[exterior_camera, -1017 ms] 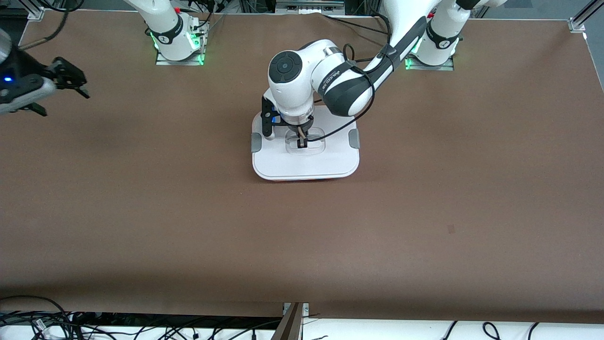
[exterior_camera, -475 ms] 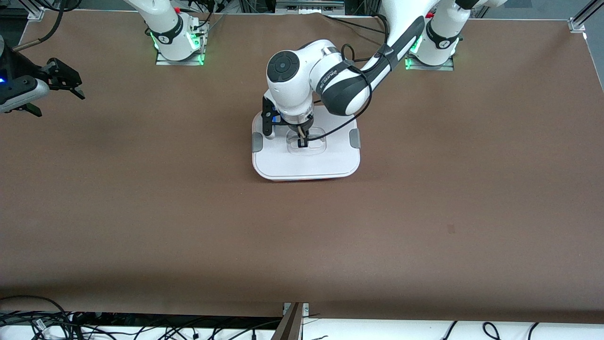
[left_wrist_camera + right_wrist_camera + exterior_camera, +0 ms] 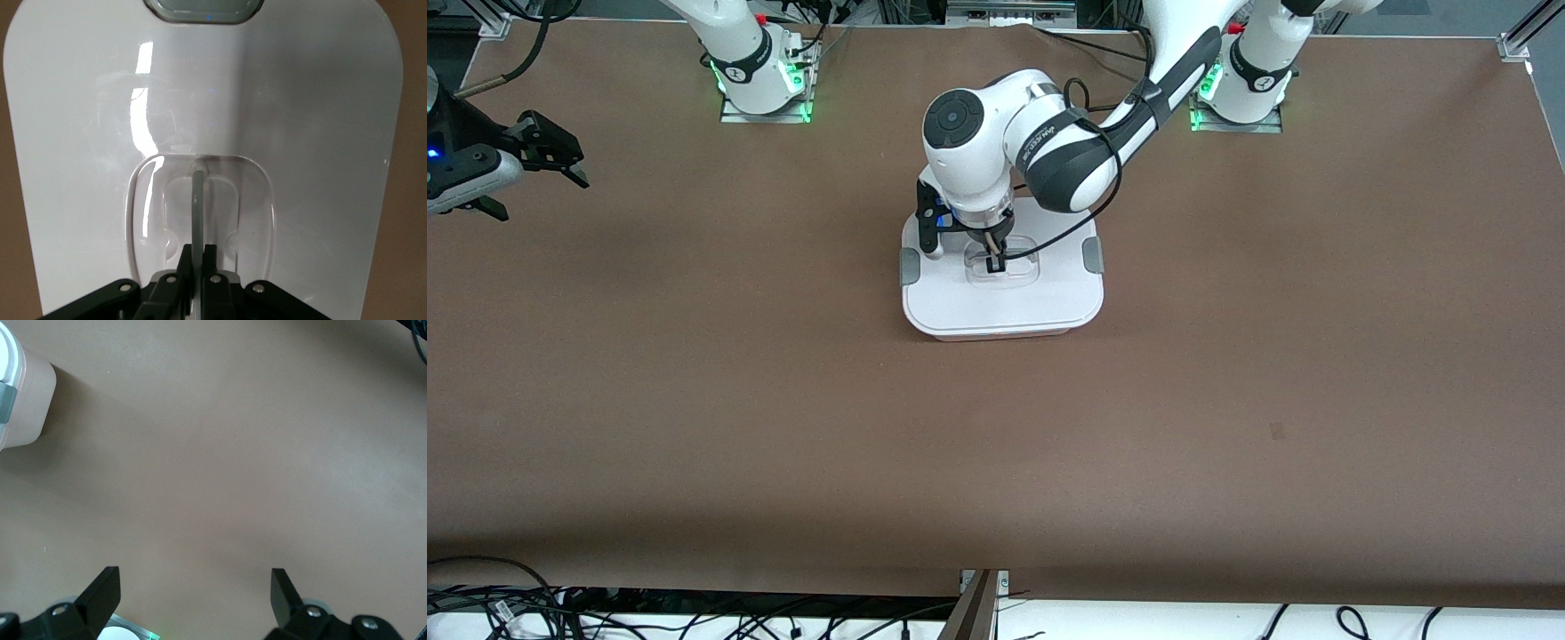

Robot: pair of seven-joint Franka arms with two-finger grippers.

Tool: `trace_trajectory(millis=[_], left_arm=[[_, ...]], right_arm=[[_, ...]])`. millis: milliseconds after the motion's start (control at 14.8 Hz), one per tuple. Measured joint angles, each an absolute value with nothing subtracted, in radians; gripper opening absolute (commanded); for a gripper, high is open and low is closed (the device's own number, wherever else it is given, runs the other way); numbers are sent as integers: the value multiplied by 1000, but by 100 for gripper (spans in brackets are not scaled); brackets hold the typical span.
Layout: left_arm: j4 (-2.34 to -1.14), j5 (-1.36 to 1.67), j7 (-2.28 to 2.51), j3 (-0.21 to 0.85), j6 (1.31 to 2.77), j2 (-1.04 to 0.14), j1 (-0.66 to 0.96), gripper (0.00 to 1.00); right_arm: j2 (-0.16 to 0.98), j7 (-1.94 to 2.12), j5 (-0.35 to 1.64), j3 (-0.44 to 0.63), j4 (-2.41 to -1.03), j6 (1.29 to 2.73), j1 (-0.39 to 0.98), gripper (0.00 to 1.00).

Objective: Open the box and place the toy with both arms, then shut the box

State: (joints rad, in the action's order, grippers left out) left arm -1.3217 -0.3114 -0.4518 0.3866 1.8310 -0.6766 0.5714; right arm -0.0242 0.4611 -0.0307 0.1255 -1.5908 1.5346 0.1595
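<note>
White plastic fills my left wrist view: the rounded-rectangle translucent tub with the white lid (image 3: 1002, 284), mid-table, with the left gripper (image 3: 993, 263) down in its clear recessed centre handle (image 3: 198, 212). Its jaws are pinched tight on the thin handle bar, a grip for seating the lid squarely. Both grey side clips (image 3: 909, 266) look level. Against 1 second back, more of a pinkish strip of the tub shows under the lid's near edge, so I can't judge it pressed home. The right gripper (image 3: 551, 153) waits with jaws spread wide, holding nothing, over the right arm's end of the brown table (image 3: 1227, 400). The plush toy isn't visible.
</note>
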Motion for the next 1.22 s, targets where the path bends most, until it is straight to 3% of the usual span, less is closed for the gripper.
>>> trace_trajectory(millis=[1153,1220], left_arm=[[-1326,-314,-399,382,1828,-681,587,0],[-1326,-314,-399,381,1829,-681,587,10]], right_arm=[[2,123,21,126,-1587,1441,184,100],[2,123,21,128,-1587,1440,184,100]])
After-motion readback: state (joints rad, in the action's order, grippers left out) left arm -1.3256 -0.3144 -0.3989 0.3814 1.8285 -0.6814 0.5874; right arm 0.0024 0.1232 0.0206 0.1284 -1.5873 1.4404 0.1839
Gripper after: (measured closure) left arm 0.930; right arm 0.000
